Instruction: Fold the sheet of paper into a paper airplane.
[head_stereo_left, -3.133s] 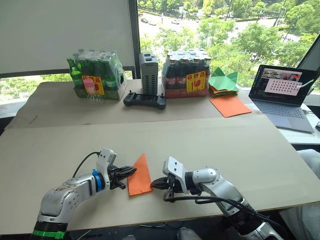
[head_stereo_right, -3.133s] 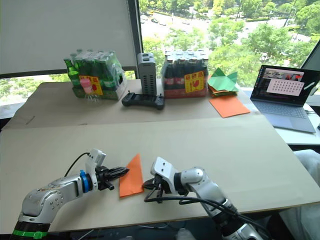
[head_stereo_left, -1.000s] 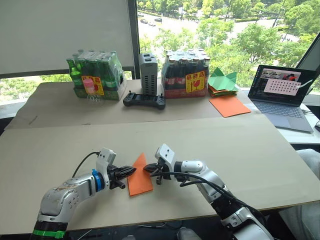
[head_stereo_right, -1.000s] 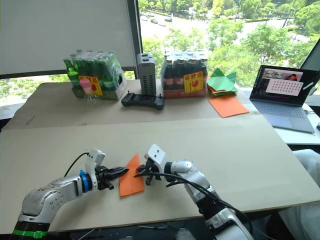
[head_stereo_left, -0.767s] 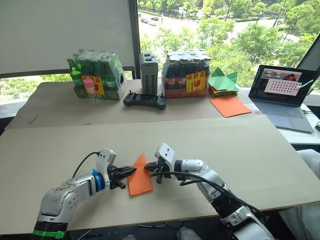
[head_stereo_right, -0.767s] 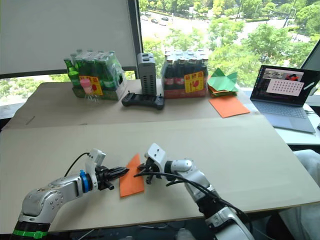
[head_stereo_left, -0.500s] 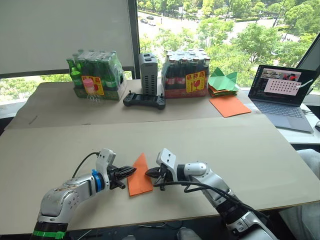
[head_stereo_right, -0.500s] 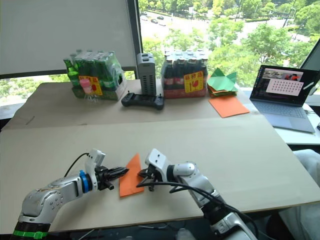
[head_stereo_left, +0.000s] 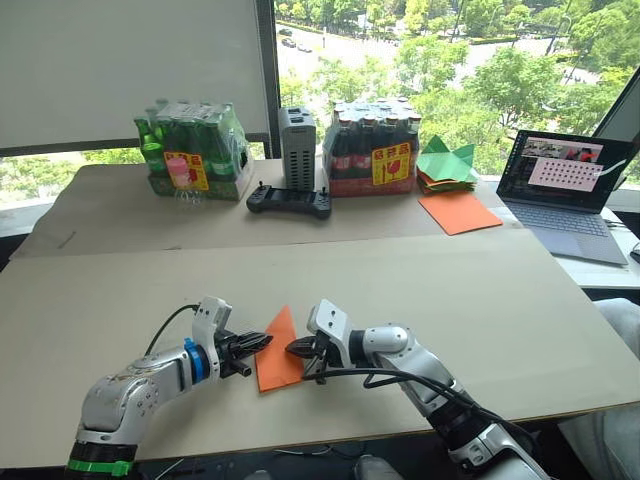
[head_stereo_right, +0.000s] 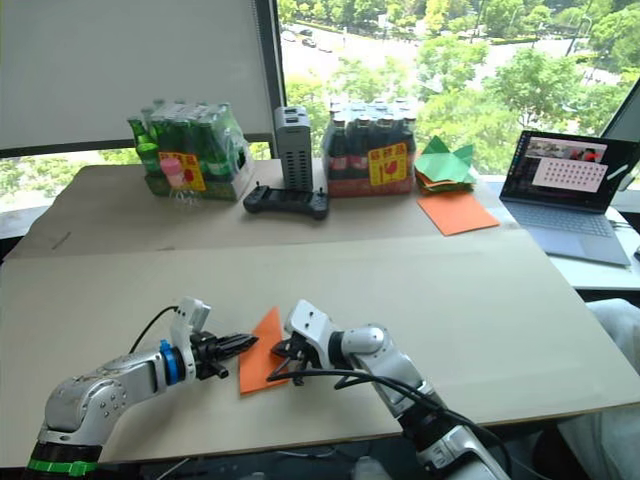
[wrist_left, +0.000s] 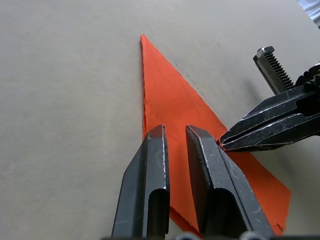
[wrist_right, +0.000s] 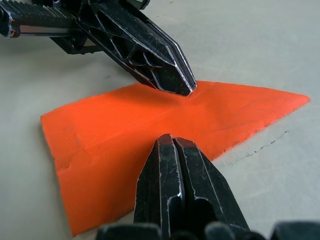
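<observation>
The worktop (head_stereo_left: 420, 290) is covered in matt, smooth beige board. The sheet of paper (wrist_left: 185, 120) is thin, matt orange paper, with faint creases and slightly fuzzy edges. The fingers (wrist_right: 150, 50) are seen as worn, scuffed black metal with a dull sheen

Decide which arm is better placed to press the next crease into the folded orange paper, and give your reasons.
Probably the right. Its pincer is shut into a single tip, resting on the folded orange paper from its long edge, suited to running along a crease. The left pincer sits slightly parted at the opposite edge, better for pinning.
</observation>
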